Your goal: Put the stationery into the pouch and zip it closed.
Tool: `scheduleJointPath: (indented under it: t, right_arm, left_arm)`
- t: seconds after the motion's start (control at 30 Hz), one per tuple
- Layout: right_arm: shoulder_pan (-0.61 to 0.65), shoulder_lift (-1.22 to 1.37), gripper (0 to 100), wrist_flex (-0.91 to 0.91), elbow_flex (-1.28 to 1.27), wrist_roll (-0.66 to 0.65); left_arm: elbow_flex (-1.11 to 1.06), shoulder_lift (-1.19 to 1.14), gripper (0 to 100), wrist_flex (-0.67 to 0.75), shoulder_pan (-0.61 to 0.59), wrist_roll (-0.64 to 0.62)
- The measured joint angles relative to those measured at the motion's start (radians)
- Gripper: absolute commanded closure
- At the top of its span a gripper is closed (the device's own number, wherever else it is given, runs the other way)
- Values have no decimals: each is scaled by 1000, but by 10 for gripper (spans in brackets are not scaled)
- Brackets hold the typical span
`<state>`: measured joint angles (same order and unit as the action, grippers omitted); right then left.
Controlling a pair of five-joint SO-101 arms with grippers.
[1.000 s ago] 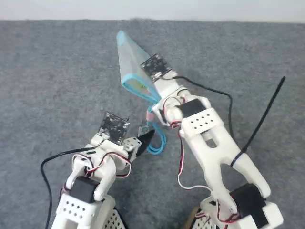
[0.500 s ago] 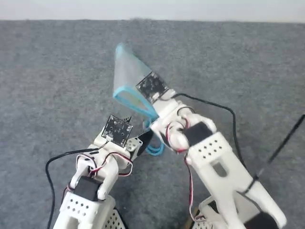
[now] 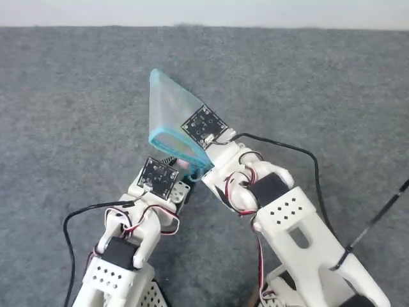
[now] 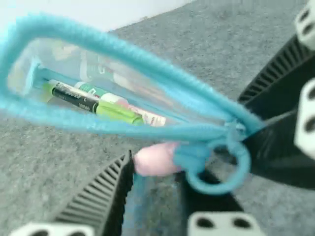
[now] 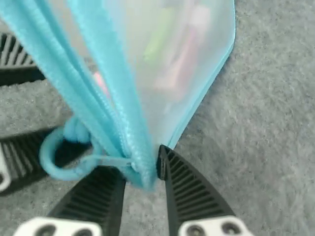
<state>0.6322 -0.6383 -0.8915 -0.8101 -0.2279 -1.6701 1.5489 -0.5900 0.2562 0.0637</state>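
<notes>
Here, right claw (image 5: 141,166) clamped on pouch (image 5: 187,59) corner, left wrist view reveals pens (image 4: 98,103) inside, left claw (image 4: 155,169) grip unclear

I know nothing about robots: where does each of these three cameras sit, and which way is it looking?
High view: fixed above the table, looking down; left arm, right arm and the pouch show.
Left wrist view: on the left arm's wrist, looking past its left tool into the pouch's open mouth, pens inside.
Right wrist view: on the right arm's wrist, looking along its right tool, shut on the pouch's zipper end.
Shared: both wrist views show the blue pull ring and the other arm's tool.
</notes>
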Motion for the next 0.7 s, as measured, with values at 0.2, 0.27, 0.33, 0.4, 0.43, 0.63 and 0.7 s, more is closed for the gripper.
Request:
scheduleJointPath:
  t: [0.2,0.27,0.33,0.4,0.43,0.63,0.7]
  right_arm:
    - [2,-9,993,54,-46,-54]
    - [-15,-9,993,83,-57,-68]
    - [-37,-11,993,115,-68,-71]
    - [-52,-11,993,132,-78,-78]
    - [-55,-11,993,135,-81,-91]
    - [-60,-17,993,146,-98,-126]
    - [-72,-17,993,146,-98,-126]
  left_arm:
    - [-11,0,989,25,-37,0]
    - [-11,0,989,25,-77,0]
    - [-11,0,989,25,-109,0]
    - [-11,0,989,25,-133,0]
    - [-11,0,989,25,-138,0]
    - [-11,0,990,25,-141,0]
    - [-11,0,990,25,-141,0]
